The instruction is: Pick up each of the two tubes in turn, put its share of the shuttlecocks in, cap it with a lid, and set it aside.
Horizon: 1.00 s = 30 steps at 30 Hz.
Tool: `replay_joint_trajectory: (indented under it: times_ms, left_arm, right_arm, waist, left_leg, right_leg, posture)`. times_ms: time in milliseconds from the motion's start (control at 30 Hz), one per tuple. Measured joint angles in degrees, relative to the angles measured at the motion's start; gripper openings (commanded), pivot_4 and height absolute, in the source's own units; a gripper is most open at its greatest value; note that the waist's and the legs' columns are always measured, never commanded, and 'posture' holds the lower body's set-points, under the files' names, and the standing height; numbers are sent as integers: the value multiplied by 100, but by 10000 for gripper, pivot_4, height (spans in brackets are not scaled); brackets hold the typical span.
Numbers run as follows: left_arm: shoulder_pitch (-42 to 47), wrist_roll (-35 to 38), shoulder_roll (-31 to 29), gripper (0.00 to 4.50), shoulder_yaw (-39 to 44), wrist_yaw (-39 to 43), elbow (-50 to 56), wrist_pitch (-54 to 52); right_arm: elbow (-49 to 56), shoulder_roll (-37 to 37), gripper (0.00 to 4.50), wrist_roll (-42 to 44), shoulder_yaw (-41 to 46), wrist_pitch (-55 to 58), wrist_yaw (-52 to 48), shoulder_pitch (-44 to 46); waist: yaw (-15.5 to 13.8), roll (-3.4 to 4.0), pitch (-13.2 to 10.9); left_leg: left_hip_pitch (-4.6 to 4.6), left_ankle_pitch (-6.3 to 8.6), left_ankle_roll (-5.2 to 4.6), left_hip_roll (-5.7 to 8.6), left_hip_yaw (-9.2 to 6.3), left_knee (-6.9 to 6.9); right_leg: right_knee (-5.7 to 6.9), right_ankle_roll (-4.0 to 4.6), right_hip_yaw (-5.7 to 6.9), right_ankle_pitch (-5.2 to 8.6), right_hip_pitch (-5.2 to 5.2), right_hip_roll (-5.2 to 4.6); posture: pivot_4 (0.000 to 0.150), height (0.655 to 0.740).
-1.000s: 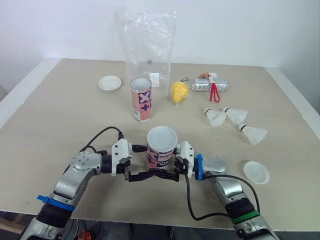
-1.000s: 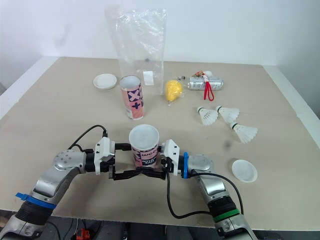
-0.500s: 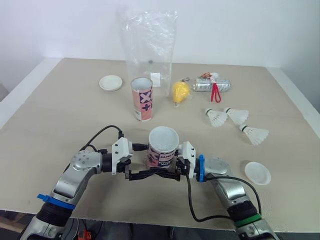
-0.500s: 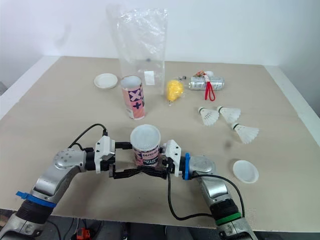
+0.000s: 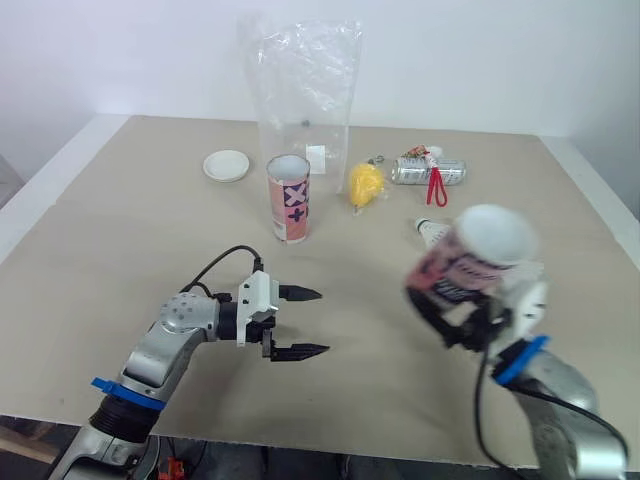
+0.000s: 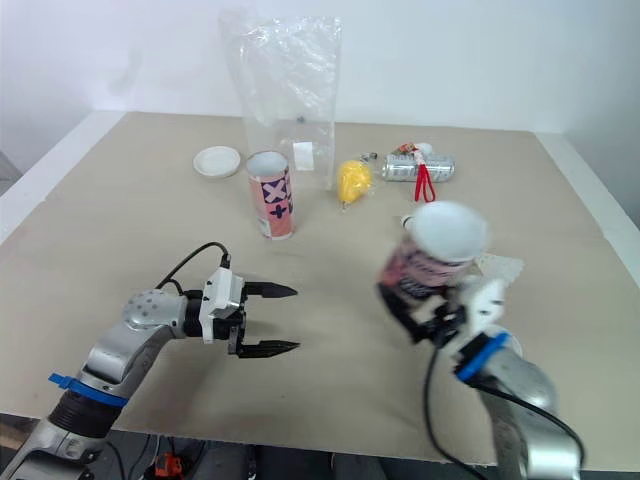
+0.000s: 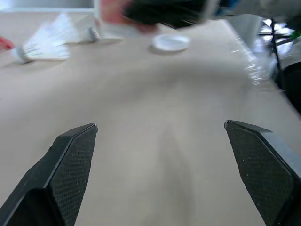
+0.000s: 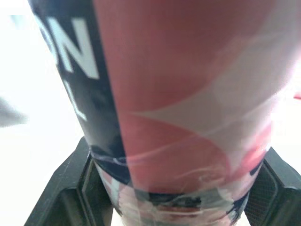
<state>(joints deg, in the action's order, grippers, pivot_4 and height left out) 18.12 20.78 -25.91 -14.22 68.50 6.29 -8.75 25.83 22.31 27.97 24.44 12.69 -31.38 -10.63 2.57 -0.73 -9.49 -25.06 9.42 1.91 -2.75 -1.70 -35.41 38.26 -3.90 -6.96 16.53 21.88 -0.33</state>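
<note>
eye view: right gripper clamped tube, tilted, raised at right; left gripper spread wide, low over table; second tube upright, far | left wrist: fingers wide apart, lid beyond | right wrist: tube pinched between fingers

Lab-like test room: bare beige table, plain white wall behind.

Glossy tube, matt table

Clear plastic bag, yellow object, silver can
</note>
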Motion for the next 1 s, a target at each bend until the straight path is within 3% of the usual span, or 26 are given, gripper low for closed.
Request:
replay_joint_trajectory:
  times_ms: [233,367,700,1000]
  left_arm:
    - [33,48,335,45000,-57,19,-10,232]
    - [8,42,459,45000,-109,-65,-10,274]
    - [-89,-46,473,45000,-145,-260,-4,275]
    - [-144,-54,440,45000,-145,-347,2,275]
  right_arm:
    - [-67,-246,30867,395,1158,-7,957,-170]
    - [-791,-225,30867,313,1411,-52,1172,-189]
    - [-3027,422,30867,-83,1486,-148,1392,639]
    - [-3717,747,30867,-291,1383,-392,1173,932]
  waist:
    - [12,13,3]
    - [13,15,4]
    - [21,44,2]
    - [19,45,3]
  left_leg:
    - [2,-4,-6,-2,-1,1]
    - [3,-4,-6,1,6,1]
    - [10,-9,-15,3,27,1]
    - [8,-9,-16,5,24,2]
  right_leg:
    - [2,20,-2,5,1,4]
    - [1,20,-11,5,1,2]
    - [1,16,-34,-1,2,2]
    - [0,-2,-35,-3,0,3]
  posture:
    - [1500,7400]
    - [1500,7400]
    - [1500,7400]
    - [1500,7400]
